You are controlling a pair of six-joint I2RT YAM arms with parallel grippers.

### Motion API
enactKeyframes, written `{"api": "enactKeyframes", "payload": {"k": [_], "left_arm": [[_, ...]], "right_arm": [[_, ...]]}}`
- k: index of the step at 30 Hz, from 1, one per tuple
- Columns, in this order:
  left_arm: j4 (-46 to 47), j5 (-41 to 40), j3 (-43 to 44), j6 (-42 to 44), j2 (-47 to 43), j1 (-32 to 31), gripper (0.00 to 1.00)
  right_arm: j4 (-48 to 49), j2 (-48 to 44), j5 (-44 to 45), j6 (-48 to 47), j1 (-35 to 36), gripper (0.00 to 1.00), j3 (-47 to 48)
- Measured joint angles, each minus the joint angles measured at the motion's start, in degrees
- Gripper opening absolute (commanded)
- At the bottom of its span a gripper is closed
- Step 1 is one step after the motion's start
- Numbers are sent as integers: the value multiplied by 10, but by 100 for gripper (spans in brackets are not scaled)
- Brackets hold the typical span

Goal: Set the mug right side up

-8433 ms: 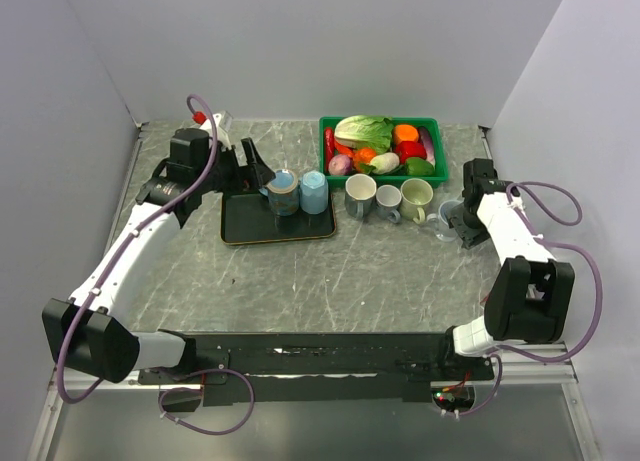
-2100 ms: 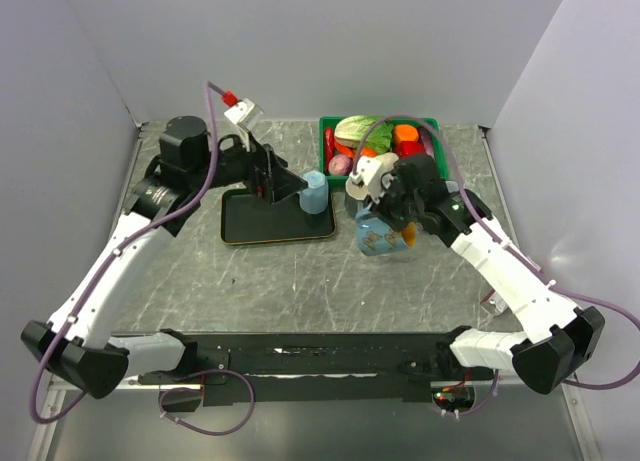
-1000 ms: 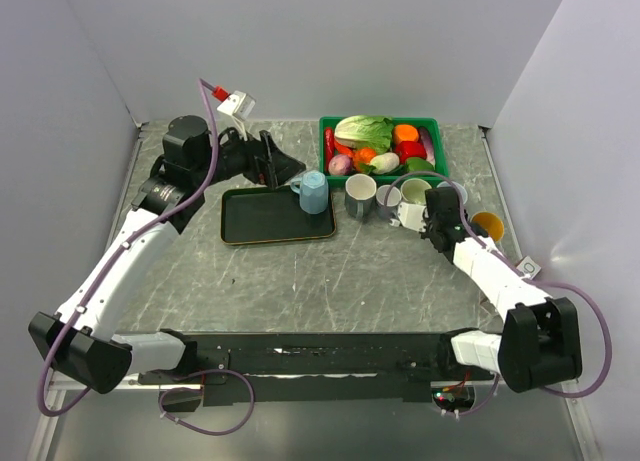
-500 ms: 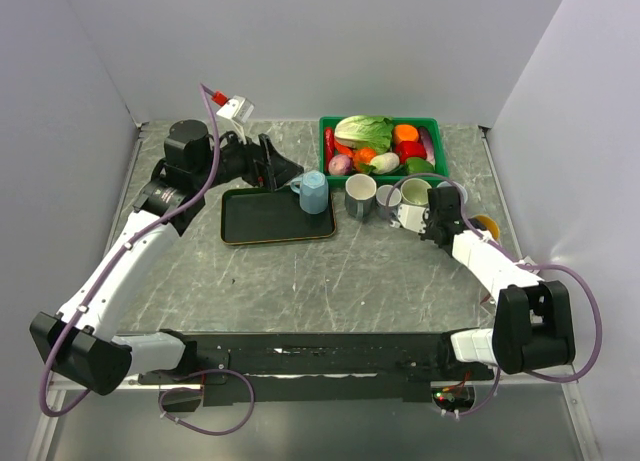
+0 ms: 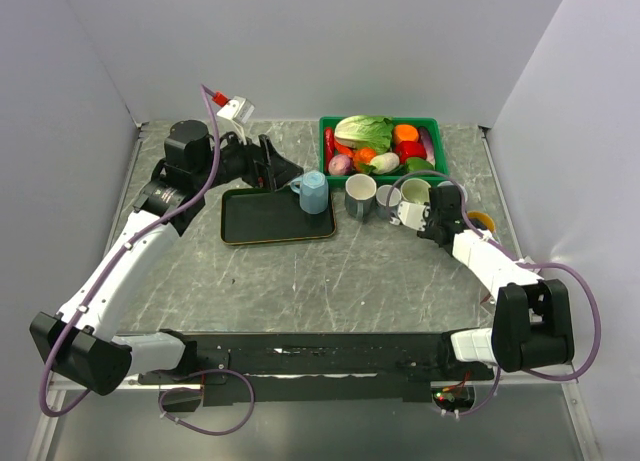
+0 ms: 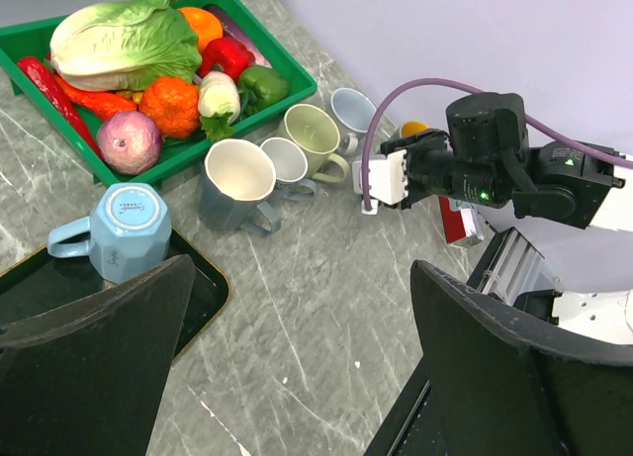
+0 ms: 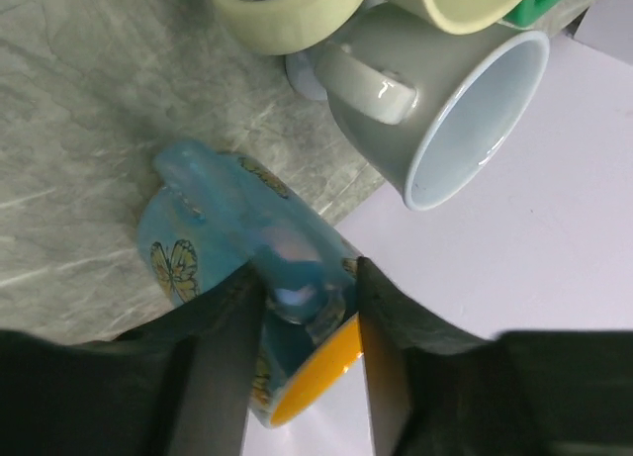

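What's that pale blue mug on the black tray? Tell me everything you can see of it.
The mug is pale blue with faceted sides and looks like glazed ceramic. It stands upside down, its flat base, with a small printed mark, facing up. Its handle points left. It sits in the far right corner of the tray, and nothing grips it.

A black rectangular tray [image 5: 262, 221] carries a pale blue faceted mug [image 5: 313, 192] at its 2 o'clock corner. Ceramic mugs [image 5: 360, 195] line the green plastic vegetable crate [image 5: 324, 133] along its 6 o'clock side. The butterfly-printed blue mug [image 5: 484, 223] lies at their 3 o'clock.
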Motion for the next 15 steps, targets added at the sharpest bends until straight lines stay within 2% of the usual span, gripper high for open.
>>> {"api": "enactKeyframes", "payload": {"k": [11,12,15], "left_arm": [[0,0,0,0,0,1,96],[0,0,0,0,0,1,96],[0,0,-3,0,-1,1,96]], "right_arm": [[-24,-4,-5,41,-2,79,0],[-29,-6,-5,47,-3,88,0],[-50,-13,-10,73,-10,100,6]]}}
